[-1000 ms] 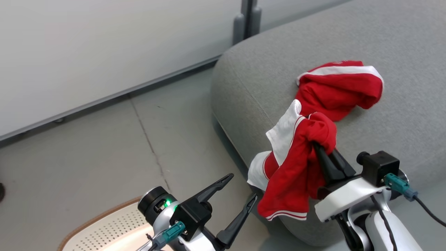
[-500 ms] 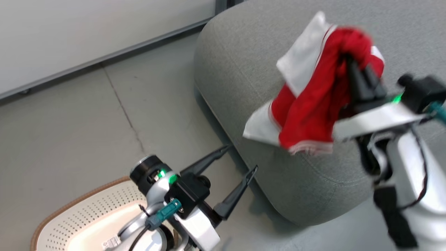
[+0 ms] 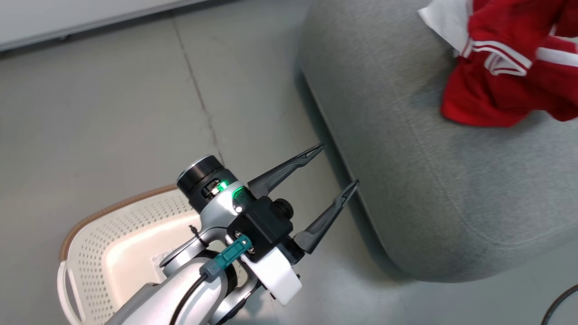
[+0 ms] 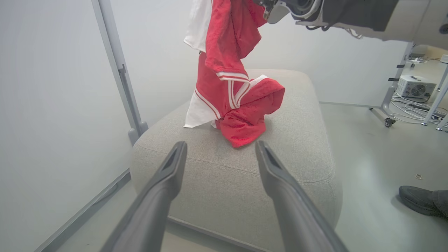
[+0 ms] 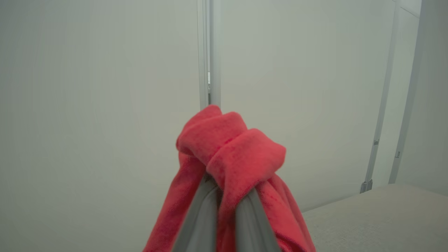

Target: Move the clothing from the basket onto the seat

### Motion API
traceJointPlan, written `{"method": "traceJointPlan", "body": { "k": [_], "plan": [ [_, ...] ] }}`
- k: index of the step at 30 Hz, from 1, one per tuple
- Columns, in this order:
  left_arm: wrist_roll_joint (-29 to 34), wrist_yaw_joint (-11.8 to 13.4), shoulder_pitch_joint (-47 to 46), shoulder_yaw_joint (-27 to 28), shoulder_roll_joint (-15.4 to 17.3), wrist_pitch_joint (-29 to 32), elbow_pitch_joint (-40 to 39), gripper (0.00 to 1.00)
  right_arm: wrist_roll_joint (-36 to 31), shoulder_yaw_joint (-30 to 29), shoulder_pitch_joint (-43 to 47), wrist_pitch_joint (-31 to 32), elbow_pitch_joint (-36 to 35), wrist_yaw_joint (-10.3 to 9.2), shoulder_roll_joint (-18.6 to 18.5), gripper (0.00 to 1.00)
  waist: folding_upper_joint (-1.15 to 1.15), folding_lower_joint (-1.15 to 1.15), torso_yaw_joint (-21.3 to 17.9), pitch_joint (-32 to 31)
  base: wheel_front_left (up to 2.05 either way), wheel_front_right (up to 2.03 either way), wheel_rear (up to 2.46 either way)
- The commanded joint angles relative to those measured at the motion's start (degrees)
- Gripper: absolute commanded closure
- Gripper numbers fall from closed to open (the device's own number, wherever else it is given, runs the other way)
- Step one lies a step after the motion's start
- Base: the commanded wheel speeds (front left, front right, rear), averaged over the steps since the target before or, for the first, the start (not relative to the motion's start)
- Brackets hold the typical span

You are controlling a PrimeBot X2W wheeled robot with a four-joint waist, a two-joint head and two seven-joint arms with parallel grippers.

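Clothing (image 4: 238, 105) hung in a red-and-white drape from the right gripper (image 5: 224, 196), whose two fingers were pressed close together on a bunched red fold that wrapped over their tips. The garment's lower part lay crumpled on top of the seat (image 4: 245, 175), toward its front edge, with a white panel spread to one side and thin white stripes along the hems. In the head view it sat at the upper right over the seat's top, cut by the frame. The seat was a grey cushion with rounded corners and a stitched seam below its top.

The left gripper (image 3: 339, 164) hovered low just beside the seat's corner, its fingers spread wide and holding nothing. Under that arm the basket (image 3: 90, 253) stood on the floor (image 3: 113, 113), apart from the seat, showing its perforated cream wall, brown rim and one white handle.

Behind the seat rose a pale wall (image 4: 52, 105) with a grey post (image 4: 120, 70). In the left wrist view a dark shoe (image 4: 418, 200) rested on the floor to one side of the seat, and farther off were a white box (image 4: 418, 86) and some cables (image 4: 409, 112).
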Motion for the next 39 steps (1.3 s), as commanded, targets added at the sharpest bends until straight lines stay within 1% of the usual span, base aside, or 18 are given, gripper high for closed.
{"method": "traceJointPlan", "body": {
  "k": [1, 6, 12, 13, 14, 15, 17, 21, 28, 33, 39],
  "plan": [
    [0.56, -0.32, -1.48, -0.03, -0.05, -0.25, 0.06, 0.0, -0.08, -0.87, -0.51, -0.27, 2.02, 0.01, -1.23, 1.0, 0.0, 0.0, 3.29, 3.43, 0.0, 0.0, 0.0],
    [1.39, -0.51, -3.53, -0.64, -0.52, -0.29, 0.29, 0.0, -0.23, -4.7, 1.16, -0.26, 9.82, 0.01, -3.24, 1.0, 0.0, 0.0, 5.69, 7.66, 0.0, 0.0, 0.0],
    [2.03, -0.52, -4.91, -0.74, 0.03, -0.16, 0.7, 0.0, 0.75, -8.25, 3.97, -0.27, 16.55, 0.01, -2.82, 1.0, 0.0, 0.0, 6.19, 10.77, 0.0, 0.0, 0.0],
    [2.03, -0.5, -5.1, -0.72, 0.08, -0.17, 0.75, 0.0, 0.88, -8.87, 4.49, -0.27, 17.19, 0.01, -2.64, 0.73, 0.0, 0.0, 6.14, 10.99, 0.0, 0.0, 0.0],
    [1.99, -0.48, -5.19, -0.69, 0.16, -0.21, 0.84, 0.0, 0.89, -9.63, 4.78, -0.27, 17.41, 0.01, -2.58, 0.42, 0.0, 0.0, 6.06, 11.1, 0.0, 0.0, 0.0],
    [1.95, -0.45, -5.16, -0.63, 0.26, -0.25, 0.97, 0.0, 0.55, -10.05, 5.16, -0.27, 17.12, 0.01, -2.58, 0.0, 0.0, 0.0, 5.94, 11.09, 0.0, 0.0, 0.0],
    [1.7, -0.23, -4.88, -0.44, 0.48, -0.55, 1.4, 0.0, 0.19, -10.56, 6.52, -0.27, 16.44, 0.01, -1.93, 0.0, 0.0, 0.0, 5.52, 10.5, 0.0, 0.0, 0.0],
    [0.86, 0.56, -3.55, 0.12, 0.48, -1.48, 2.28, 0.0, -1.18, -9.0, 9.81, -0.27, 15.15, 0.01, -1.08, 0.0, 0.0, 0.0, 4.67, 7.91, 0.0, 0.0, 0.0],
    [-0.99, 2.71, -0.11, 1.34, 0.09, -3.83, 3.74, 0.0, -1.69, -7.42, 16.97, -0.28, 9.8, 0.01, 0.09, 0.0, 0.0, 0.0, 4.81, 2.36, 0.0, 0.0, 0.0],
    [-3.24, 5.23, 4.15, 3.06, 0.14, -6.02, 5.31, 0.0, -2.01, -5.31, 24.12, -0.27, 3.26, 0.01, 1.46, 0.0, 0.0, 0.0, 6.2, -2.48, 0.0, 0.0, 0.0],
    [-6.24, 8.24, 9.38, 5.52, -0.4, -8.57, 6.54, 0.0, -1.82, -2.69, 32.34, -0.28, -5.56, 0.0, 3.73, 0.0, 0.0, 0.0, 9.58, -7.26, 0.0, 0.0, 0.0]
  ]
}}
